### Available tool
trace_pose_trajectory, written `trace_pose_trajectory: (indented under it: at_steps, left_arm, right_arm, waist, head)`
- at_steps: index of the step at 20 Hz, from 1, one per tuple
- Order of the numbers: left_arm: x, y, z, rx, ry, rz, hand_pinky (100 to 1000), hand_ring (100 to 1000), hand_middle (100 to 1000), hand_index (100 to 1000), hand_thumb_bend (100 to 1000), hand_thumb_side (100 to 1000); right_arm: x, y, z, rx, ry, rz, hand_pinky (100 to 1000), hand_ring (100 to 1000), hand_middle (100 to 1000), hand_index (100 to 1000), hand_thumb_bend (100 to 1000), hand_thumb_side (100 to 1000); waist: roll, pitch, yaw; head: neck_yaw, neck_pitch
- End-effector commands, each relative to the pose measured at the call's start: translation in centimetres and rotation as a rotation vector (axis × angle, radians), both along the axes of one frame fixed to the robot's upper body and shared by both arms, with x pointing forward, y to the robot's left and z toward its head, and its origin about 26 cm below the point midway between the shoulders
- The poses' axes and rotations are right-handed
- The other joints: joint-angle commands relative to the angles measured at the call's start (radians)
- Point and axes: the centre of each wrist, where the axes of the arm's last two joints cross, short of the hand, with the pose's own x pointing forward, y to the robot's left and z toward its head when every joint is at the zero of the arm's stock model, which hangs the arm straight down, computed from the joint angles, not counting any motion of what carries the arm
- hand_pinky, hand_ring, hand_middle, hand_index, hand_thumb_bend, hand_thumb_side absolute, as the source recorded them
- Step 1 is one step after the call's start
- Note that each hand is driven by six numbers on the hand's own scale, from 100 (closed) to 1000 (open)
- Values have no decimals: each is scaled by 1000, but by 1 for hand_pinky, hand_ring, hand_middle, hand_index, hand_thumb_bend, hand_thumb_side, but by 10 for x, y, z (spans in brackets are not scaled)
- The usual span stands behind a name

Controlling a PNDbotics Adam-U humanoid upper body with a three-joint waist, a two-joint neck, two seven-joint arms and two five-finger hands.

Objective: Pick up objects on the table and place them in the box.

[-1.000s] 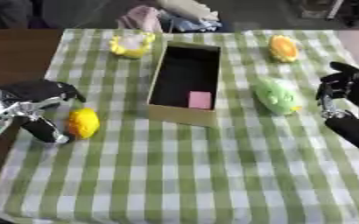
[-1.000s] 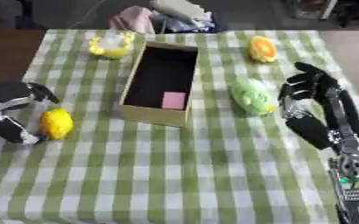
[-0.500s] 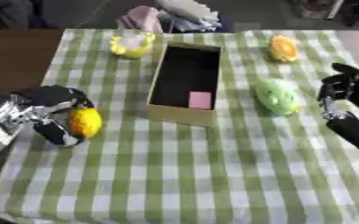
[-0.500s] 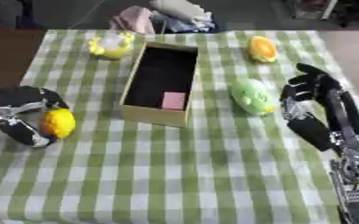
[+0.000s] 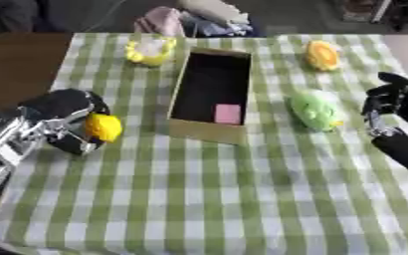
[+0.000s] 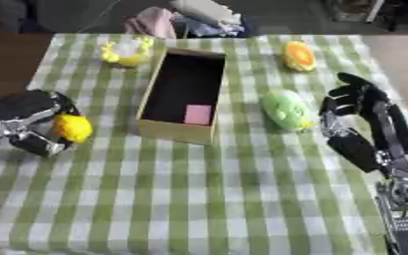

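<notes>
We judge the task early: left hand point(image 5: 57, 119) curls around a yellow object point(image 5: 103, 127) in its fingers; box point(image 5: 209, 130), to its right, holds one pink item point(image 5: 228, 113). Right hand point(image 6: 357, 107) relaxed; three objects remain.

Checked table point(image 5: 199, 199), box point(image 5: 209, 132), seemingly toys point(image 5: 315, 110)

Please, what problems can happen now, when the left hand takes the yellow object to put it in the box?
1. The left hand curls around the yellow object with fingers and thumb, but it may slip out during the lift.
2. The box is narrow with upright walls; the hand might bump the near wall and shift it.
3. A pink object already lies inside, so the yellow one may land on it.
</notes>
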Motion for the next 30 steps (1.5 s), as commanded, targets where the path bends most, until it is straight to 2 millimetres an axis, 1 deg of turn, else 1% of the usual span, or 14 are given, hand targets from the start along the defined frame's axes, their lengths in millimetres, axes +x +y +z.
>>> trace_pose_trajectory:
  at_steps: [1, 3, 5, 7, 9, 12, 14, 19, 21, 23, 24, 25, 27, 30]
  left_arm:
    - [-2, -8, 37, -12, -85, -42, 650, 596, 617, 719, 206, 100]
    - [0, -18, 51, -28, -120, -68, 655, 600, 621, 723, 209, 100]
    - [5, -27, 60, -34, -143, -90, 660, 604, 624, 725, 213, 100]
    - [11, -36, 66, -34, -160, -112, 665, 609, 631, 730, 221, 100]
    - [19, -45, 67, -33, -164, -125, 673, 618, 641, 737, 221, 100]
    - [31, -57, 62, -35, -164, -139, 682, 631, 657, 749, 225, 100]
    - [39, -64, 55, -44, -160, -141, 691, 649, 676, 763, 233, 105]
    - [56, -75, 35, -25, -110, -138, 720, 692, 721, 803, 252, 175]
    - [58, -77, 30, -11, -77, -144, 731, 711, 738, 814, 253, 200]
    - [59, -78, 25, 8, -31, -148, 751, 742, 766, 840, 261, 251]
    - [60, -77, 23, 21, -4, -151, 765, 761, 789, 858, 286, 312]
    - [59, -77, 22, 33, 23, -154, 770, 766, 795, 861, 291, 324]
    - [58, -75, 23, 48, 58, -156, 781, 776, 808, 868, 324, 373]
    - [56, -70, 25, 55, 86, -149, 799, 796, 833, 881, 347, 403]
  right_arm:
    - [0, -1, 5, -5, -18, 8, 622, 667, 659, 878, 100, 467]
    - [0, 1, 6, -3, -21, 14, 623, 667, 659, 878, 100, 465]
    - [0, 2, 8, -4, -28, 23, 623, 668, 659, 878, 100, 463]
    - [0, 4, 11, -3, -40, 33, 624, 668, 660, 878, 100, 460]
    - [0, 6, 15, -4, -53, 42, 624, 668, 660, 878, 100, 460]
    - [-1, 8, 19, -3, -69, 56, 625, 668, 660, 878, 100, 458]
    - [-2, 9, 21, -3, -75, 63, 624, 668, 659, 877, 100, 458]
    - [-2, 12, 22, 1, -76, 75, 623, 666, 658, 877, 100, 458]
    - [-2, 12, 22, 2, -74, 74, 623, 666, 657, 876, 100, 458]
    - [-1, 12, 21, 3, -72, 72, 623, 665, 656, 876, 100, 459]
    - [-1, 12, 21, 4, -71, 71, 622, 665, 656, 876, 100, 459]
    - [-1, 12, 21, 4, -71, 71, 623, 665, 656, 876, 100, 459]
    - [-1, 11, 21, 4, -69, 69, 622, 665, 656, 876, 100, 459]
    - [-1, 11, 20, 5, -67, 66, 622, 665, 656, 876, 100, 459]
  waist:
    - [8, -30, -1]
    - [6, -30, -6]
    - [4, -31, -13]
    - [3, -30, -24]
    - [4, -29, -36]
    - [5, -27, -56]
    - [6, -26, -67]
    - [8, -21, -90]
    - [9, -20, -95]
    - [9, -19, -98]
    - [9, -19, -99]
    - [10, -18, -98]
    - [10, -18, -97]
    - [10, -19, -95]
  head:
    - [7, 5]
    - [9, 5]
    - [12, 5]
    - [19, 5]
    - [25, 5]
    - [29, 5]
    - [32, 5]
    - [38, 5]
    - [39, 5]
    - [38, 5]
    - [37, 5]
    - [36, 5]
    - [33, 5]
    - [31, 5]
